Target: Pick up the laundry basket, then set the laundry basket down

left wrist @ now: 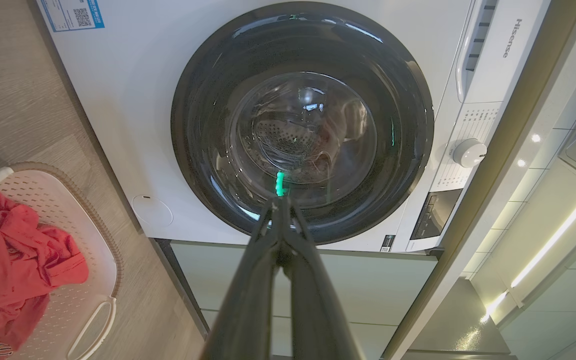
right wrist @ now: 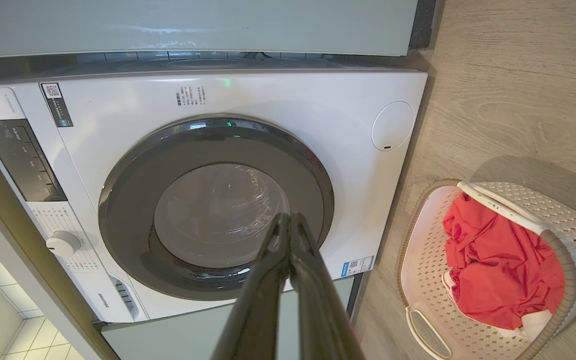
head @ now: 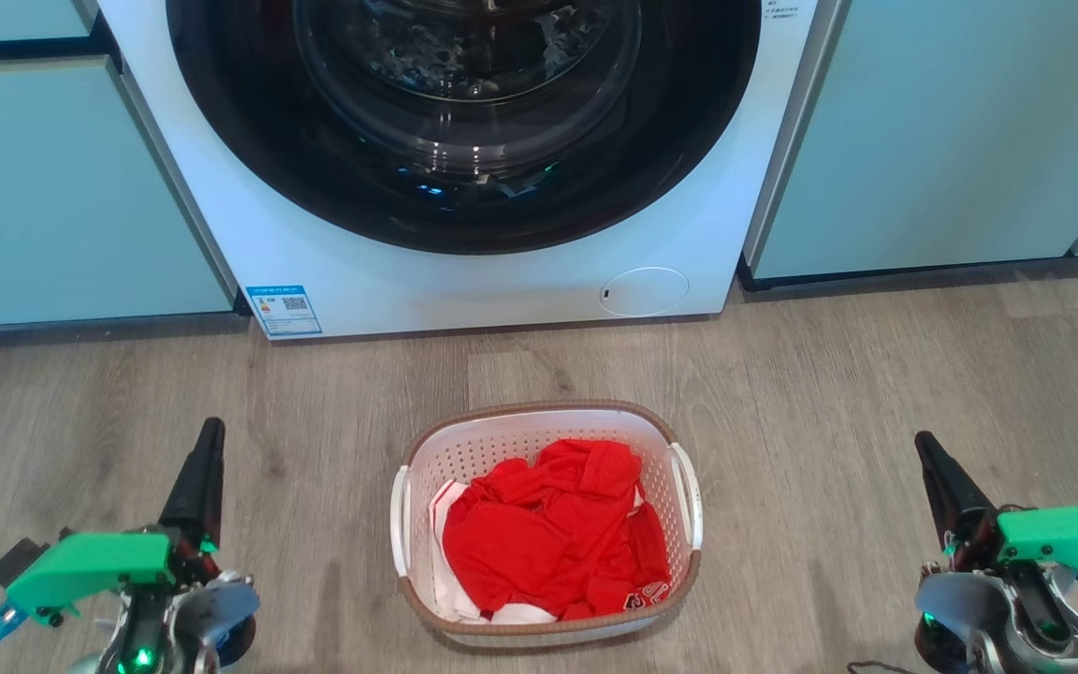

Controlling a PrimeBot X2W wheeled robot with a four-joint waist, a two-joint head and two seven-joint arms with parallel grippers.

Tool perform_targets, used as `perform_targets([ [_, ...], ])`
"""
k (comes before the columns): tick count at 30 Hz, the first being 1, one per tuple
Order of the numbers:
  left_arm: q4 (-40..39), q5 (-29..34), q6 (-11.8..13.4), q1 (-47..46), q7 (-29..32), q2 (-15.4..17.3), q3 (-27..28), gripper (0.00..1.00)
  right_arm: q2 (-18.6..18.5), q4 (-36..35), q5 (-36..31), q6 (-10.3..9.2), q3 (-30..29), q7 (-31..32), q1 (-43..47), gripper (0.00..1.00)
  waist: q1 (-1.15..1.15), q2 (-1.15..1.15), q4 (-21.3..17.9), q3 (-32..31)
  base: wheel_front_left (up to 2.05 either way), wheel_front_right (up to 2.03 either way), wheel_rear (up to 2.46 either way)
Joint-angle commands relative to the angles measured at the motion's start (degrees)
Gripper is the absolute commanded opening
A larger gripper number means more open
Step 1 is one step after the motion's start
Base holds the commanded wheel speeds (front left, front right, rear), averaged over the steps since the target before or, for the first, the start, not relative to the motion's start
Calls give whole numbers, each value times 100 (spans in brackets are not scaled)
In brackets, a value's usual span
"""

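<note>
The laundry basket (head: 520, 435) stands on the wood floor in front of me, white with perforated walls, a brown rim and white side handles, holding red and white clothes. It also appears at the left edge of the left wrist view as the basket (left wrist: 75, 225), and at the right of the right wrist view as the basket (right wrist: 558, 220). My left gripper (head: 210, 432) hangs well to the basket's left, fingers pressed together and empty. My right gripper (head: 925, 446) hangs well to its right, likewise shut and empty. Both point toward the machine.
A white front-loading washing machine (head: 520, 271) with a dark round door stands just behind the basket, its door closed. Pale green cabinet fronts (head: 932, 140) flank it on both sides. Open wood floor (head: 829, 393) lies around the basket.
</note>
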Motion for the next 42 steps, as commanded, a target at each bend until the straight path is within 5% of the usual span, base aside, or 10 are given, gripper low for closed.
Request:
perform_targets([
  [1,-166,56,-39,-334,45,52,211,0,-41,-200,-63,-9,94,48,-277,0,0,0,0,0,0,0,0],
  [5,-166,56,-39,-334,45,52,211,0,-41,-200,-63,-9,94,48,-277,0,0,0,0,0,0,0,0],
  [6,21,-1,5,4,-5,-3,-4,100,2,17,0,0,4,-4,2,100,0,0,0,0,0,0,0],
  [27,-69,452,51,223,-309,-39,-125,100,34,92,-429,-1,217,-309,113,100,0,0,-12,14,0,0,0],
  [42,-495,1663,239,185,-544,-27,-297,100,24,-265,-1558,-2,349,-544,62,100,0,0,-17,47,0,0,0],
])
